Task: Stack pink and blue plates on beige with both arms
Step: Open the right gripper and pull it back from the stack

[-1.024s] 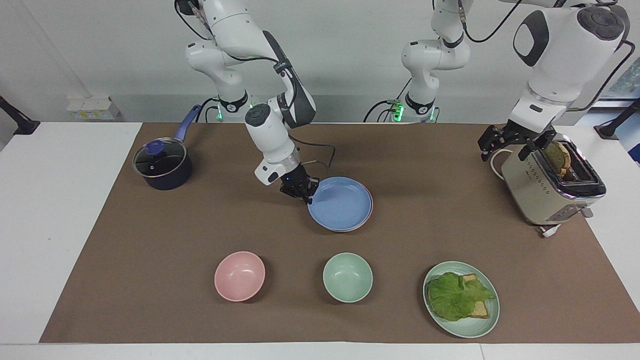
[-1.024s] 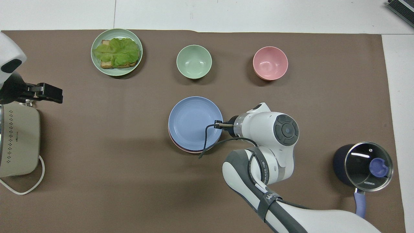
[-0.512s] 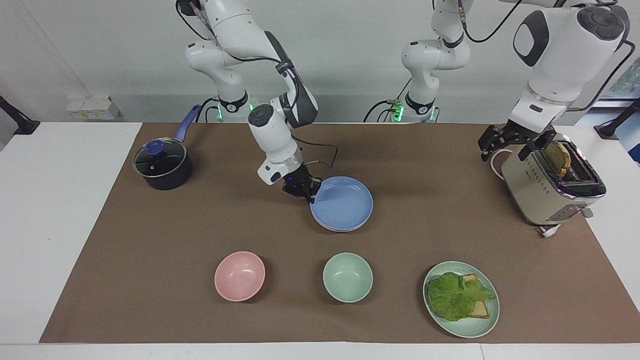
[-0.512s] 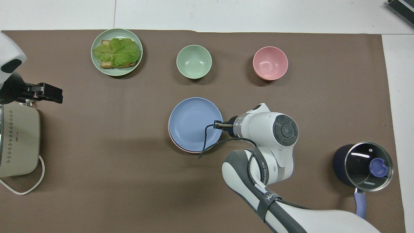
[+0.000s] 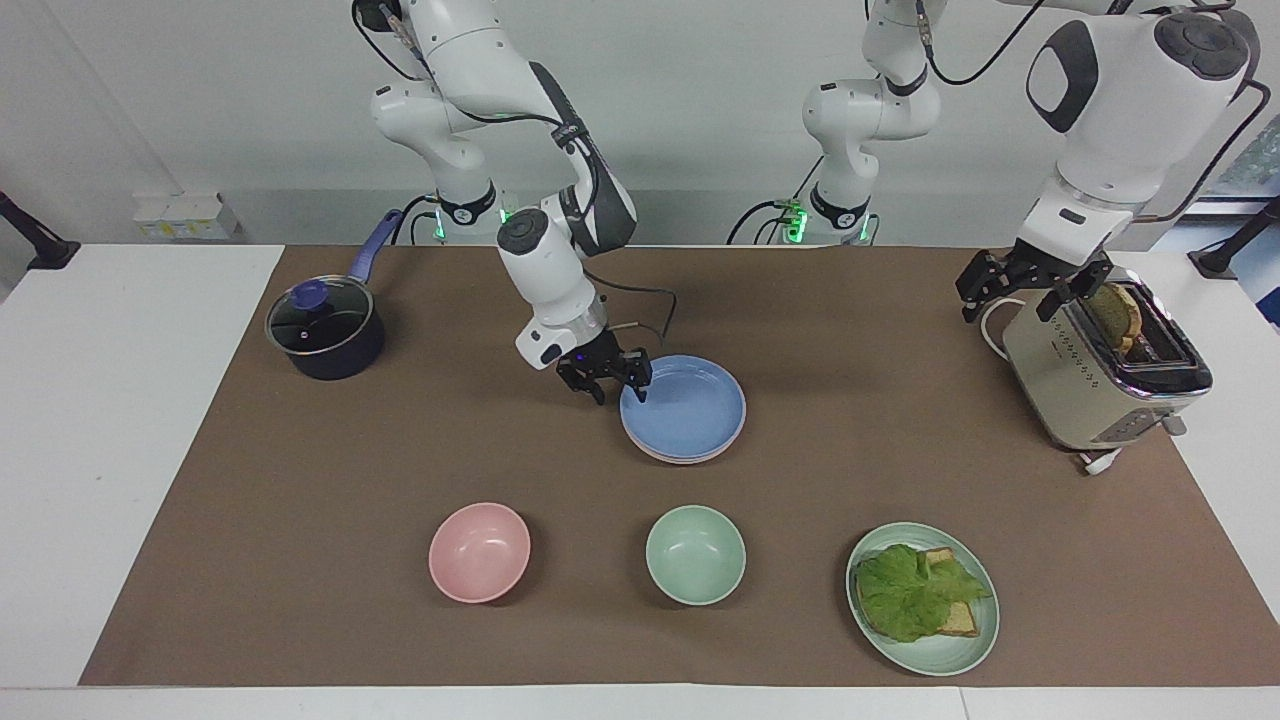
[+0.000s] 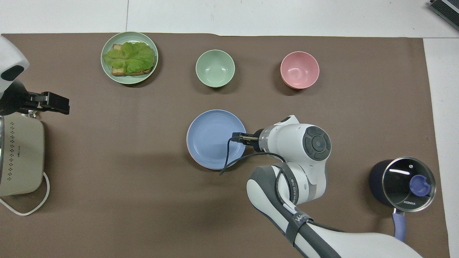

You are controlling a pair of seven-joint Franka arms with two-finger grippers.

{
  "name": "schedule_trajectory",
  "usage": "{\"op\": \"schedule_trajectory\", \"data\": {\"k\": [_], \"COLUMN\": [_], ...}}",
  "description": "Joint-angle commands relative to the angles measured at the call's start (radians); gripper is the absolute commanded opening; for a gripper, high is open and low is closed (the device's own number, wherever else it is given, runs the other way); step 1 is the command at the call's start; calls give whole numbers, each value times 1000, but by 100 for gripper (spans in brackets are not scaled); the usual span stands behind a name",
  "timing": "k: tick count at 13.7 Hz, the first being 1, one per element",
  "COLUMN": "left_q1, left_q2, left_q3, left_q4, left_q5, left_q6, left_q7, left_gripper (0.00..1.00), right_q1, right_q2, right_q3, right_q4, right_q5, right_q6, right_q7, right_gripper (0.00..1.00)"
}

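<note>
- Right gripper (image 5: 606, 381) has just spread, dropping the blue plate (image 5: 690, 405) onto the stack.
- Left gripper (image 5: 1030, 285) waits spread over the toaster (image 5: 1100, 385).
- Stack looks complete.

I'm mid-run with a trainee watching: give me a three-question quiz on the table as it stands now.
1. True or false: the right gripper is clamped shut on the round matte blue plate.
2. Which item is the left gripper beside? A) dark lidded saucepan B) cream toaster C) deep pink bowl
3. What lies on the pale green plate?

Key: 1 false, it stands open at the rim. 2 B. 3 Toast topped with lettuce.
</note>
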Motion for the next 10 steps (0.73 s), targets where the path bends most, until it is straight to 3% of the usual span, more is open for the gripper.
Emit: {"op": "schedule_trajectory", "data": {"k": [1,5,10], "left_q1": [11,11,11], "left_q2": [-8,-8,-8], "left_q3": [-7,-7,-7], "left_q4": [5,5,5], "left_q5": [11,11,11], "left_q6": [-18,-18,-18], "left_q7": [-6,-7,-7], "left_gripper": [100,100,100], "right_q1": [-27,-142,-302], "right_q2": [-72,-191,-269], "right_q3": [-9,-9,-8], "right_q4": [-63,-121,-63], "right_q5": [-59,-171,-396], "right_q6": [-31,-124,-316], "right_q7": [26,22,-4], "right_gripper": [100,100,100]}}
